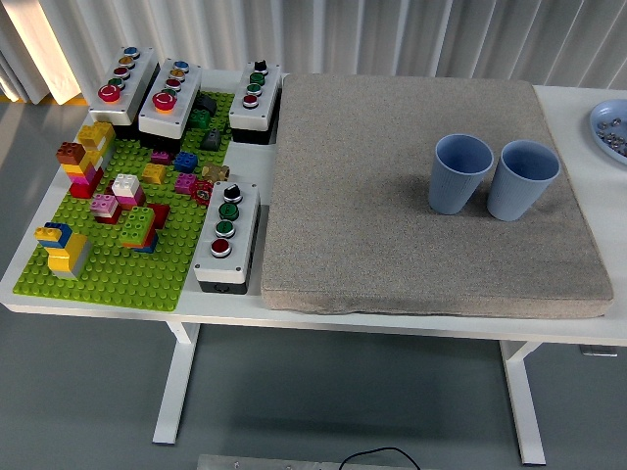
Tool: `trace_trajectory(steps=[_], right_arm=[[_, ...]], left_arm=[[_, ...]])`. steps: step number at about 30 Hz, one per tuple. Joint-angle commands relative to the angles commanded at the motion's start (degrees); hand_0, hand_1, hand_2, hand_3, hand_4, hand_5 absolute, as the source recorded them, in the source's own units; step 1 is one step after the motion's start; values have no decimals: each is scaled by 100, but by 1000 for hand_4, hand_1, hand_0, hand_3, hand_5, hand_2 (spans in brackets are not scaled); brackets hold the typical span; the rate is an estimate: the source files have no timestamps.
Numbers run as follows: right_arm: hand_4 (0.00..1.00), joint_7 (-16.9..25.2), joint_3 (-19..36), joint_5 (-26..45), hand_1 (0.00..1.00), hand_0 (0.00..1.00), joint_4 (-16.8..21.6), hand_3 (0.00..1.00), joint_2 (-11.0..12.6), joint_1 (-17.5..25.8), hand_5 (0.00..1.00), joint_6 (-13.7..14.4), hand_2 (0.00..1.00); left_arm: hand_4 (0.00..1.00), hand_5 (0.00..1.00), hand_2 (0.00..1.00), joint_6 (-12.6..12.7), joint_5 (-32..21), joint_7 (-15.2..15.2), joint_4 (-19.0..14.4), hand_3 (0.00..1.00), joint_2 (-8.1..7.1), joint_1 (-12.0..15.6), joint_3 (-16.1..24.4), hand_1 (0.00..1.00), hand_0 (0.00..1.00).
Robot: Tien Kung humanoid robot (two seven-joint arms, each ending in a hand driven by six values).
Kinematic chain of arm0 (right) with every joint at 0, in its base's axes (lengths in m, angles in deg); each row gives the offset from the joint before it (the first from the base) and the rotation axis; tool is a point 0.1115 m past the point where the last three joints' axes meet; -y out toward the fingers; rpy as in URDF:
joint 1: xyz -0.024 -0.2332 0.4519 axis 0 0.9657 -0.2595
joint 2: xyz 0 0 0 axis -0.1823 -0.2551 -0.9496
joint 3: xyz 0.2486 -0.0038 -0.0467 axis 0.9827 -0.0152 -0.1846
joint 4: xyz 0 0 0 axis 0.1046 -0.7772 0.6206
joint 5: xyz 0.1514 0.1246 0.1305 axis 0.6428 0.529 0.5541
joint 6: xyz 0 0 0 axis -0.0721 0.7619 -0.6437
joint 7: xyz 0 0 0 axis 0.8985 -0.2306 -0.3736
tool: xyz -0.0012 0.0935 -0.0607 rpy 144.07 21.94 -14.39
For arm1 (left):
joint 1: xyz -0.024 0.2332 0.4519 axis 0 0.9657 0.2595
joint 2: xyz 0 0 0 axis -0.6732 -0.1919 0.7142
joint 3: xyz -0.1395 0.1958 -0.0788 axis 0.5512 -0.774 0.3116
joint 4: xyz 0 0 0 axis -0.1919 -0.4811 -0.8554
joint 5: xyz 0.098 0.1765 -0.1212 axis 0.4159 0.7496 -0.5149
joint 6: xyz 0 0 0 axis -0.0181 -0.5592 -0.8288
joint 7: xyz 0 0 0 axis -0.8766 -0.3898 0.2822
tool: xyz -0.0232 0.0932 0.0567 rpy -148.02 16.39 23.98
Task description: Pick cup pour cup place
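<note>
Two blue cups stand upright side by side on a grey felt mat (392,235). The left cup (459,173) and the right cup (522,181) almost touch at their rims. I cannot see into either one well enough to tell what it holds. Neither of my hands nor my arms shows anywhere in the head view.
A green brick baseplate (108,264) with several coloured bricks covers the table's left side. Several button boxes stand around it, one (227,236) right beside the mat's left edge. A blue plate (612,127) with small objects sits at the far right edge.
</note>
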Motion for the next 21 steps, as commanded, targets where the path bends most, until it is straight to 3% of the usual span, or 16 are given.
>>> trace_trajectory(steps=[10,11,12,14,19,21], right_arm=[[782,138,-34,-429,838,921,-30,858,13,27,998,105,858],[782,271,-107,-470,838,921,-42,858,0,52,998,256,858],[776,547,-205,-472,843,925,-40,862,-20,88,998,622,860],[776,603,-219,-469,843,925,-39,862,-23,93,998,739,860],[769,1038,-424,-386,844,922,-59,875,-78,113,998,1696,861],[769,1015,-440,-391,844,922,-79,875,-88,118,998,1777,861]], left_arm=[[550,944,832,0,75,3,0,646,5,-18,66,781,750],[550,944,832,1,73,4,0,646,6,-18,63,781,750],[550,945,832,2,65,6,0,647,10,-21,55,781,750],[550,945,832,3,64,6,0,647,10,-21,54,781,750],[549,944,832,2,79,6,0,646,10,-20,61,781,750],[549,944,832,2,75,6,0,646,10,-17,54,781,750]])
